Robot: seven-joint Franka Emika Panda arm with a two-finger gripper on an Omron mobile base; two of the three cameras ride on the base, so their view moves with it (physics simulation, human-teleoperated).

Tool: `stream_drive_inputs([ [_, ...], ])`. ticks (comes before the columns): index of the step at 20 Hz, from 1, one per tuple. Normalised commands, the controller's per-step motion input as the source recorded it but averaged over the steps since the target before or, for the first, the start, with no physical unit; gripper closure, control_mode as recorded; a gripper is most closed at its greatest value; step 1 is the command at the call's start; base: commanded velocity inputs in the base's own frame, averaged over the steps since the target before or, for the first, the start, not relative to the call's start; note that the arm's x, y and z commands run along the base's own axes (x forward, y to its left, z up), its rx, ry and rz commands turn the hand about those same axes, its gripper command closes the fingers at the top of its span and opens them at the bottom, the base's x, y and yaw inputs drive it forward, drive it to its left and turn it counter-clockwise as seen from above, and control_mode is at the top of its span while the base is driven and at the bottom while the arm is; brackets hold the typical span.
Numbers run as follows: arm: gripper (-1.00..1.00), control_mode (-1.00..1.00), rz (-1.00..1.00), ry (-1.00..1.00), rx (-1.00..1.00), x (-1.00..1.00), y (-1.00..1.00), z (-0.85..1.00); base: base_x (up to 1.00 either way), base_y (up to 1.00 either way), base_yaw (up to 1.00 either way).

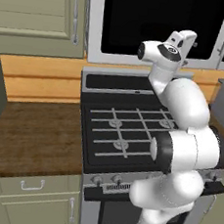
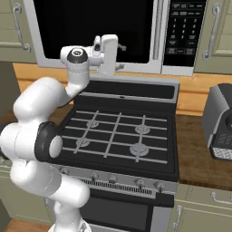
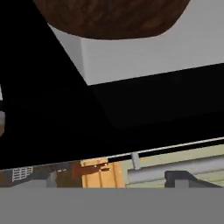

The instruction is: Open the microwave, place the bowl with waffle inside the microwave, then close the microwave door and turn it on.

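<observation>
Microwave: door closed above stove. My claw at its lower frame, spread unreadable. I'd move right to the control panel, press start.

We see a black-topped gas stove with grey grates and a row of knobs along its front, set between wooden countertops. Beige cabinets with metal handles hang above, with beige drawers below. A grey coffee machine sits on the counter right of the stove.
</observation>
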Motion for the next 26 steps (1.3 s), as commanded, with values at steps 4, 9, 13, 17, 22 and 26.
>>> stream_drive_inputs([
  [4, -1.0, -1.0, 0.12, 0.0, 0.15, 0.32, -0.53, 0.06, 0.0, 0.0, 0.0],
  [9, -1.0, -1.0, 0.18, -0.06, 0.25, -0.27, -0.27, 0.19, 0.0, 0.0, 0.0],
  [13, -1.0, -1.0, 0.38, -0.22, 0.4, -1.0, -0.49, 0.44, 0.0, 0.0, 0.0],
  [17, -1.0, -1.0, 0.44, -0.12, 0.29, -0.99, -0.86, 0.02, 0.0, 0.0, 0.0],
  [22, -1.0, -1.0, 0.3, -0.1, 0.3, -0.49, -0.96, 0.01, 0.0, 0.0, 0.0],
  [26, -1.0, -1.0, 0.01, 0.1, 0.5, -0.01, -0.35, -0.04, 0.0, 0.0, 0.0],
])
